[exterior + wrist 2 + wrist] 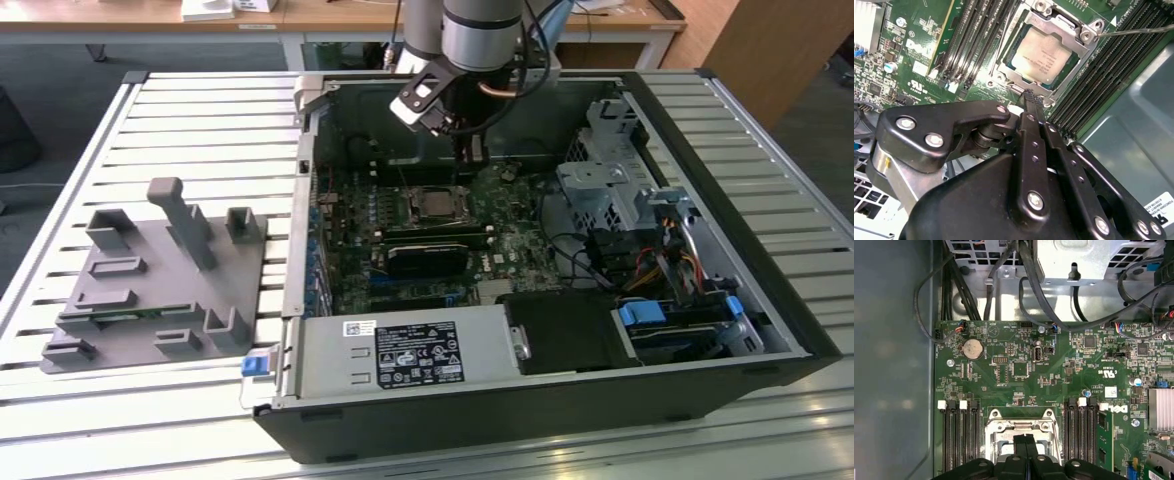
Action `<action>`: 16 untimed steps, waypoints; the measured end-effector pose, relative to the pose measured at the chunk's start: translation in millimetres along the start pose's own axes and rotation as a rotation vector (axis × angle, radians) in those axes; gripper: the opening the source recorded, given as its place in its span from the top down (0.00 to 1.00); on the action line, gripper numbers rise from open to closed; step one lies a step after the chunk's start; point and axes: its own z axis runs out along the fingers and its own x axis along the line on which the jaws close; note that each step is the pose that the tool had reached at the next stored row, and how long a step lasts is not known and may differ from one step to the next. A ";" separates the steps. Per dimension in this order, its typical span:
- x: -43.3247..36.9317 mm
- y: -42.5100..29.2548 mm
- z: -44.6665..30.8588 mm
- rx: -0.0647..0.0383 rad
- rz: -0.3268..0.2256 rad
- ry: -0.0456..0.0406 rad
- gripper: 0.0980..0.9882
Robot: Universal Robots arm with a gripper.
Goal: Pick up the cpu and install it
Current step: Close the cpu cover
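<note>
Well off to the exterior view's left of the socket frame (434, 188) stands one grey fixture (147, 290) on the slatted table (200, 120), outside the one open computer case (467, 425). Within the frame lies the one cpu (1041, 55), flat and silver side up, seated and not in any grasp. Memory slots (971, 40) run along both sides of the frame; from these angles I cannot settle their count. Just beside the frame's edge in the second wrist view hangs the single gripper (1029, 95), its two fingers (1029, 125) pressed together with nothing between them. To the exterior view's right of the frame sits one metal drive cage (601, 185). The cpu looks light, thin and stiff, with a smooth lid that would likely slip under a flat pinch and an underside best left untouched. Its opposite dark rims seem the safest hold, kept level.
</note>
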 end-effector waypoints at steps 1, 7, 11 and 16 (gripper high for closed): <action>-0.5 -0.2 0.1 0.000 0.000 0.0000 0.99; -2.9 -1.3 0.6 0.000 0.000 0.0000 0.99; -5.2 -2.5 1.0 0.000 0.000 0.0000 0.99; -7.2 -5.9 1.3 0.000 0.000 -0.0001 0.99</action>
